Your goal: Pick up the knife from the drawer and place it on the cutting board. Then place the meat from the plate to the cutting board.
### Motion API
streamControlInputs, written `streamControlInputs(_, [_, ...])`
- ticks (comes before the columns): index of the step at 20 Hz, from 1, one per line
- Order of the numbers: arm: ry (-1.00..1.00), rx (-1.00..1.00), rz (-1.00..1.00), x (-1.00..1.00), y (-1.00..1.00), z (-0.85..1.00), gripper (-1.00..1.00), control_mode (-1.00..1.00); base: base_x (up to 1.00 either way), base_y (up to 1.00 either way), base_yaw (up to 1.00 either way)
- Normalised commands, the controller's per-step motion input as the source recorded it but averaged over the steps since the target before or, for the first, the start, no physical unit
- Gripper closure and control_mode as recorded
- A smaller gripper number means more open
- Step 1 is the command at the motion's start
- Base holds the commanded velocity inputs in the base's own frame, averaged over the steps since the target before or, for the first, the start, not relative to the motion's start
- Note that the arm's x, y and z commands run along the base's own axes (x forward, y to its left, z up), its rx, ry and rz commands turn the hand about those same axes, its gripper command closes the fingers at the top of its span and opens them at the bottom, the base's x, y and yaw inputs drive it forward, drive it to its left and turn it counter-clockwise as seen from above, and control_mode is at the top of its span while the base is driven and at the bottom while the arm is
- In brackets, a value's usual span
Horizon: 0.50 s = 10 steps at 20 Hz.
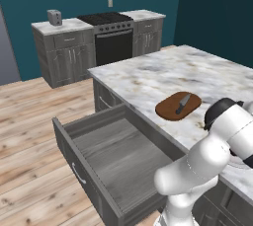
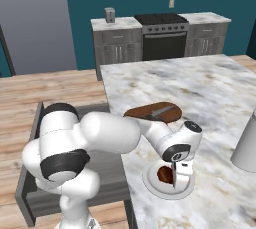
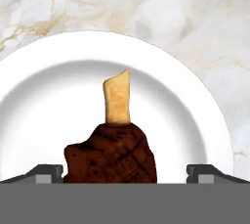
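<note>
Two dark fingertips (image 3: 45, 173) of your pincer (image 3: 125, 174) stand spread wide apart, released, one on each side of the small dark reddish-brown lump of meat (image 3: 111, 153), which sits between them with a pale tan bone stub pointing to twelve o'clock in the hand view. You can't tell whether the tips touch it.

The meat lies in the round white shallow plate (image 3: 44, 96), near the middle of its well, on the marble island counter (image 2: 200, 88).

In the right base view your white arm (image 2: 110, 133) reaches from its base across the counter edge, the wrist bent so the pincer (image 2: 176, 178) points straight down over the plate (image 2: 186, 189).

At eleven o'clock from the plate, near it, you have the flat reddish-brown oval wooden cutting board (image 1: 178, 105); the small dark-handled knife with grey blade (image 1: 183, 103) lies on it.

The wide grey wood-grain drawer (image 1: 106, 163) stands pulled open beside the island. A grey cylindrical vessel (image 2: 247, 145) stands at three o'clock from the plate.
</note>
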Motion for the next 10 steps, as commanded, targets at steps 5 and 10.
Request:
streamControlInputs(5, [-0.04, -0.01, 0.0, -0.01, 0.06, -0.15, -1.0, -1.0, 0.0, 0.0, 0.0])
streamControlInputs(10, [-0.05, -0.03, 0.0, 0.0, 0.39, -0.29, -1.0, -1.0, 0.0, 0.0, 0.0])
